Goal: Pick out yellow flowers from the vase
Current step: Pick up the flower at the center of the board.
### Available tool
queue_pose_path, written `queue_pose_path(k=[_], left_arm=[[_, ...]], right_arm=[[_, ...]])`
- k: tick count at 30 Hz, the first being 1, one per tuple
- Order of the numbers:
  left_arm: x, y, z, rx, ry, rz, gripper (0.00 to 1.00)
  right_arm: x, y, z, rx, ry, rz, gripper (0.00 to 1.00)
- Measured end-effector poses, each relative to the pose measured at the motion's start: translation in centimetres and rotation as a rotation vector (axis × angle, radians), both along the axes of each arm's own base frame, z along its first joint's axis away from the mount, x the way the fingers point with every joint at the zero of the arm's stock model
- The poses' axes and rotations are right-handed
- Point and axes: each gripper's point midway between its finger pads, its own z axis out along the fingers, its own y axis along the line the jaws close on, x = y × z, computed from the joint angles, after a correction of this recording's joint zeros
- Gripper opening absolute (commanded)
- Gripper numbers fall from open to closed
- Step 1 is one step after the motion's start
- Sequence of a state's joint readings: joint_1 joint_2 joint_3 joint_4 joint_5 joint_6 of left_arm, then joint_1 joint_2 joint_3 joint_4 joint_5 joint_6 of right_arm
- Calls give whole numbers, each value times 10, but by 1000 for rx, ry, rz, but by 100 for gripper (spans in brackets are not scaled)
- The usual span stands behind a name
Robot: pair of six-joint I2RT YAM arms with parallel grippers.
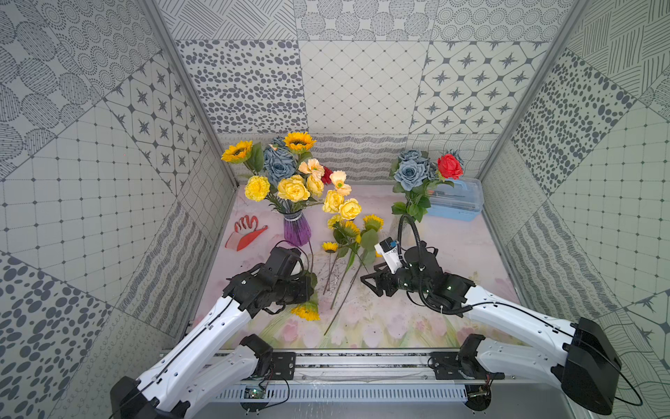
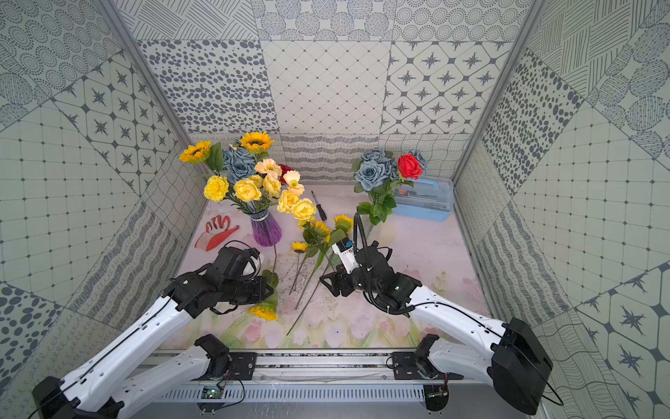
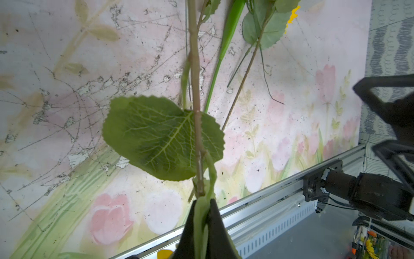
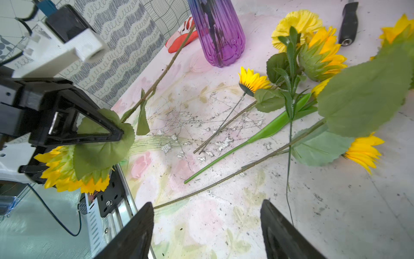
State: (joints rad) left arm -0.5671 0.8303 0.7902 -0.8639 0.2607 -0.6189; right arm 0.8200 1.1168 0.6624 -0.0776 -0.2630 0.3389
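The left fingers point(image 3: 216, 231) are pressed together on the stem point(image 3: 195, 67) of the held sunflower point(image 1: 306, 312), just behind its head, with a green leaf stalk pinched in alongside. The bloom hangs face down near the front rail point(image 1: 362, 357) of the worktop point(image 1: 453, 254); the long stem slants away and ends just beside the purple vase point(image 1: 297, 232); whether its tip touches the worktop I cannot tell. A broad leaf point(image 3: 156, 139) spreads from the stem just past the fingertips.

The right fingers point(image 4: 139, 233) stand wide apart with nothing between them, well above the worktop, near the stem ends of the flowers lying there.

In both top views the vase has yellow blooms in it: a left-hand sunflower point(image 1: 237, 151); a rear sunflower point(image 1: 299, 141); a yellow carnation point(image 1: 257, 188); pale yellow roses point(image 1: 293, 189), some leaning out to the right. They stand among grey-blue roses point(image 1: 278, 165) and peach poppies point(image 1: 311, 167).

Between the vase and the right arm, flat on the worktop, lie loose sunflowers point(image 1: 373, 222), a small sunflower point(image 1: 330, 246) and a second carnation point(image 4: 295, 27), their stems crossing.

A red-and-white glove point(image 1: 246, 232) lies left of the vase; a screwdriver point(image 2: 319, 206) lies behind the loose flowers; a blue toolbox point(image 1: 458, 199) sits at the back right, behind a bunch of blue roses with one red rose point(image 1: 449, 166).
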Motion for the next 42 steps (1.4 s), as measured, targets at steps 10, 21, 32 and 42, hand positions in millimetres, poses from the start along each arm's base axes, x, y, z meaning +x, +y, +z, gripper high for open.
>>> queue_pose_path(k=[10,21,32,42], left_arm=[[-21,-40,4,-226,87,-161,0],[-24,-68,35,-390,47,-299,0],[-28,-85,51,-453,-18,-410,0],[-21,-88,47,-428,-31,-429,0]], right_arm=[[14,5,23,99,11,-9,80],[34,31,-6,176,215,-43,82],[52,41,23,347,233,-43,83],[48,0,46,364,190,-117,83]])
